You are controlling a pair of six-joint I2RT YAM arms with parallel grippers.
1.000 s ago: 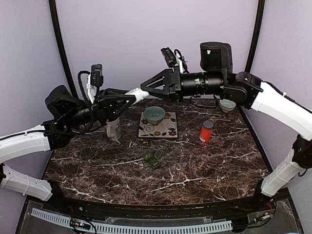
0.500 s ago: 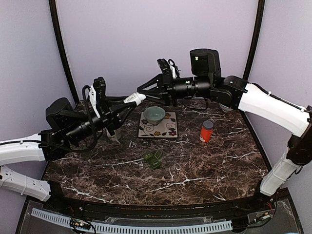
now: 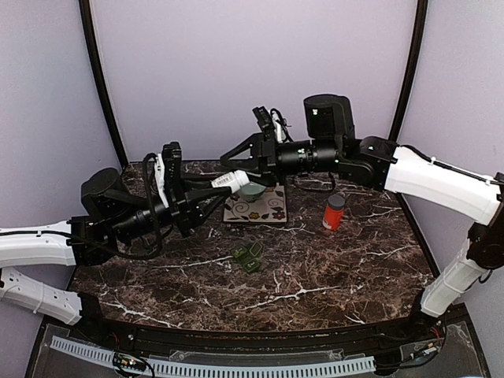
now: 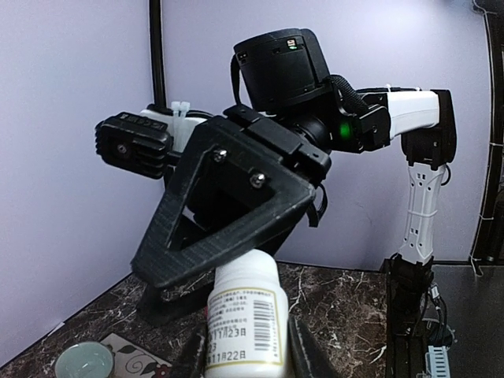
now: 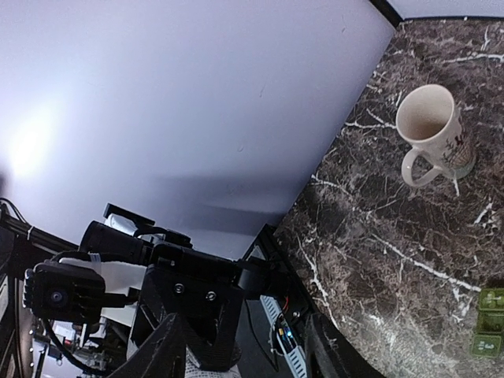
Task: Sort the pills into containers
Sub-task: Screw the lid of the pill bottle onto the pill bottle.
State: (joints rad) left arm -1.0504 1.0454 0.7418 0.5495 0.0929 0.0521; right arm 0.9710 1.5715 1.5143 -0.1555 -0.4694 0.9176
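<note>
1. Over the last second you have brought both arms down and in toward the middle. The white bottle (image 4: pixel 246 311), which was held high near the back wall, is still held high and only overlaps the bowl (image 3: pixel 253 190) on the flowered tile (image 3: pixel 256 209) in the overhead view.
2. The left arm has swung right and sunk, so in the overhead view it now hides the mug (image 5: pixel 431 138). The right arm has followed it and kept its nose at the bottle's cap end.
3. For the task, this looks like a bottle being readied for opening, with no pills sorted yet. The pill box (image 3: pixel 248 256) sits on the table (image 3: pixel 354 276) in front of the tile, below and well apart from both grippers. The orange bottle (image 3: pixel 335 211) stands off to the right with nothing near it.
4. Your left gripper (image 4: pixel 244 358) is clamped on the white bottle's body, with its fingers (image 4: pixel 197 354) on either side of the label. The bottle lies nearly level and points at the right arm. The left forearm stretches high across the table's left side.
5. Your right gripper (image 3: pixel 235 160) reaches in from the far right with a level wrist, facing the left one head-on. Its own camera shows its fingers (image 5: pixel 169 346) standing apart. In the left wrist view one of them overlaps the cap, but you cannot tell whether either pad touches it.
</note>
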